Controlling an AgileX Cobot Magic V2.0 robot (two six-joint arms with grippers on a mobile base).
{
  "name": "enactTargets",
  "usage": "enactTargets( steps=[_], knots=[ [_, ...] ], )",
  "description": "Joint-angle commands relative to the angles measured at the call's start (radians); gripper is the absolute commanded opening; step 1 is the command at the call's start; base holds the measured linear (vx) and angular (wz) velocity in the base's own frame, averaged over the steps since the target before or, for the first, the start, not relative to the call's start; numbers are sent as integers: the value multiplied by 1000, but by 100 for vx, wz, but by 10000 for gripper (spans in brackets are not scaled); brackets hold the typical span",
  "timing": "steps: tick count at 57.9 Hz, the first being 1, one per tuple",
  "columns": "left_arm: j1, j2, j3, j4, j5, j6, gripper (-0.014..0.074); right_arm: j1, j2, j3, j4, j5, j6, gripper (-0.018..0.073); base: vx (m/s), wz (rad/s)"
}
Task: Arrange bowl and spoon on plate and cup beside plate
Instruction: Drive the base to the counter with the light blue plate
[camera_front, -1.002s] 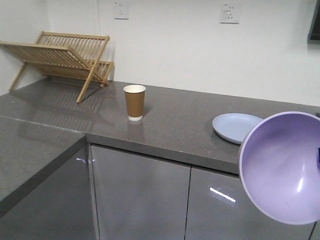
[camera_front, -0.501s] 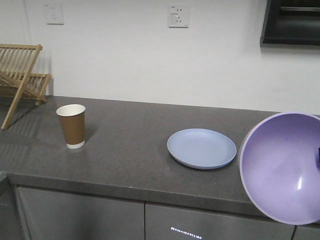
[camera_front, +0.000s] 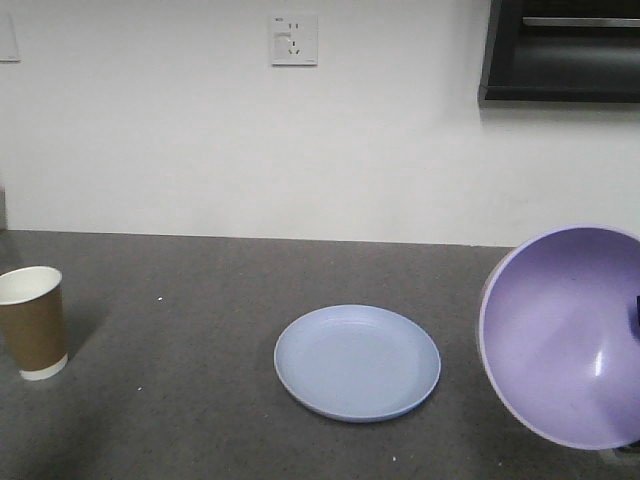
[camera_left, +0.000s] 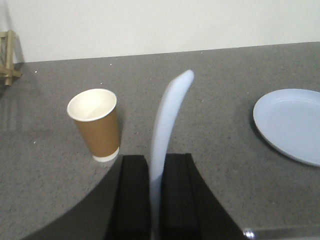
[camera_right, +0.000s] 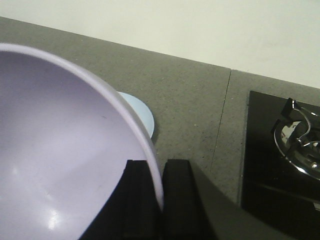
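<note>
Grey speckled countertop (camera_front: 200, 300) fills the lower part of every view.

Nearest the left wrist camera, at the bottom centre of its frame, the left gripper (camera_left: 156, 164) has its two black fingers (camera_left: 132, 190) pressed together on the handle of the spoon (camera_left: 170, 115). The pale blue spoon rises edge-on from between them, and its tip curves toward the upper right, clear of the counter.

At the bottom centre of the right wrist frame, the right gripper (camera_right: 156, 172) is clamped on the rim of the bowl (camera_right: 65, 150), with one black finger (camera_right: 135, 200) on the inside and the other outside. The lavender bowl fills the left half of that frame. In the front view it sits at the right edge, tilted so its glossy inside faces the camera, raised off the counter.

Farther out, the plate (camera_front: 357, 362) lies flat on the counter at the lower centre of the front view, with nothing on it. It shows at the right edge of the left wrist frame and as a sliver past the bowl's rim in the right wrist frame.

The cup (camera_front: 33, 322) stands upright at the left edge of the front view, well apart from the plate.

A black cooktop (camera_right: 270, 170) with a burner (camera_right: 300, 140) occupies the right of the right wrist frame.

Farthest back, a white wall (camera_front: 150, 130) carries a socket (camera_front: 293, 38) at top centre and a dark cabinet (camera_front: 560, 50) at upper right. A wooden rack (camera_left: 7, 55) peeks in at the left wrist frame's upper left.
</note>
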Motion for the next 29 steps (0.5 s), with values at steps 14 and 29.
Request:
enactTargets(
  steps=[14,29],
  knots=[
    [-7,-4,-27,-2,-81,0,-3,-1,-8,-29,0,-89,-2,-12,29,-18],
    [-7,-4,-27,-2,-81,0,-3,-1,-8,-29,0,-89,-2,-12,23,-14]
  ],
)
